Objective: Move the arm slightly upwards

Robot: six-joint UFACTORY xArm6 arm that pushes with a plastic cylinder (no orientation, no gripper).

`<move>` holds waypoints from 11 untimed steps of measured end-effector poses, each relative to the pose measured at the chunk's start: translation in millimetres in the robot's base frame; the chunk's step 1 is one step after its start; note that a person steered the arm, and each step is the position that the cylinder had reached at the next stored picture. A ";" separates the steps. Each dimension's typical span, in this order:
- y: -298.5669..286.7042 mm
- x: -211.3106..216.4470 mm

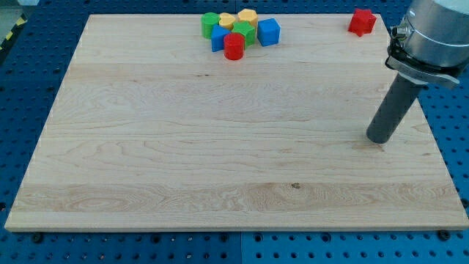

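My tip [379, 137] rests on the wooden board [183, 161] at the view's right, well below a lone red block [362, 22] near the top right edge. A cluster of blocks sits at the top centre: a green cylinder [210, 24], two yellow blocks [226, 20] [247, 16], a green block [244, 32], a blue cube [269, 32], a blue block [218, 38] and a red cylinder [234, 46]. The tip touches no block; the cluster lies far to its upper left.
The board lies on a blue perforated table [29, 88]. The arm's grey body [432, 37] hangs over the board's top right corner.
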State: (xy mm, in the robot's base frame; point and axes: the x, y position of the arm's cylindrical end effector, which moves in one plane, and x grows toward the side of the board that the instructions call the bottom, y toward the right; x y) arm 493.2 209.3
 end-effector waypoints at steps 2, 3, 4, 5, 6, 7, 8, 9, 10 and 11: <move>0.1 0.5; 2.3 -7.1; 3.8 -13.3; 3.8 -14.0; 4.8 -15.5; 3.9 -16.1; 3.6 -35.1; 7.3 -39.2; 7.3 -41.3; 7.3 -41.3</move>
